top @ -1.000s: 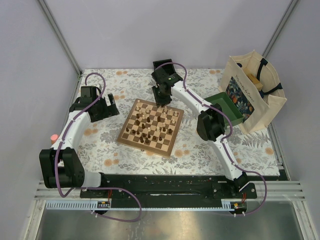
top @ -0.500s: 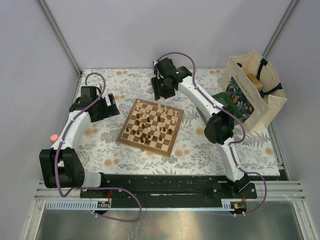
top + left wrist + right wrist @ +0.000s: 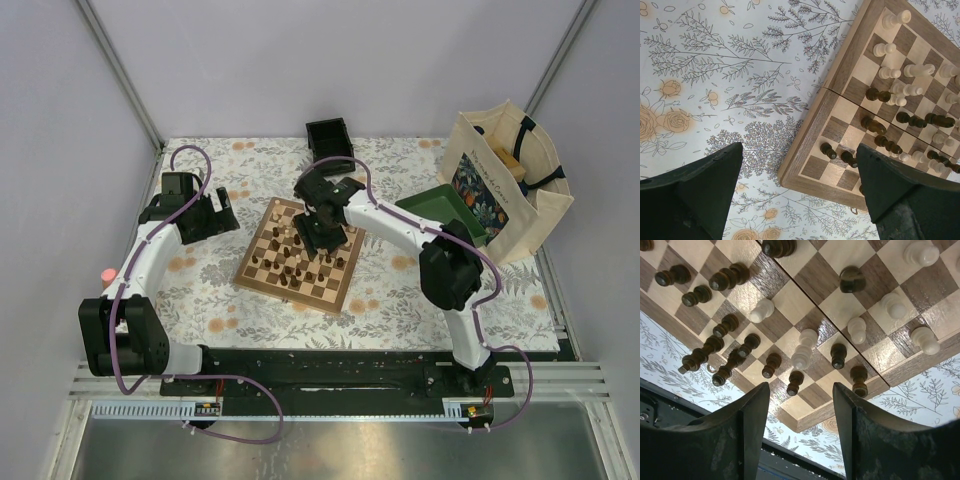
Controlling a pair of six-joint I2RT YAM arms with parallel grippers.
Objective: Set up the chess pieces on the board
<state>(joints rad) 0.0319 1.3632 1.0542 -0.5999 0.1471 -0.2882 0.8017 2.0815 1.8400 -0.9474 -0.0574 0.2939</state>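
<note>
Board (image 3: 300, 258) sits mid-worktop, a bit skewed. Chess pieces (image 3: 801, 357) are on it, but cream and dark are mixed and bunched in the mid squares, not in ranks, so setup is far from done.

L gripper (image 3: 798, 150) hovers over the floral worktop (image 3: 400, 300), left of the board near its edge. Jaws spread wide, empty.

R gripper (image 3: 801, 390) hangs low over the board's far half. Jaws part spread, nothing between.

Green tray (image 3: 432, 198) and tote bag (image 3: 510, 190) at right. Black box (image 3: 330, 135) at far edge.

Risk, my read: pieces stand v. close. Fat R fingers (image 3: 747, 435) dropping on one could prob. topple neighbours or shove the board.
</note>
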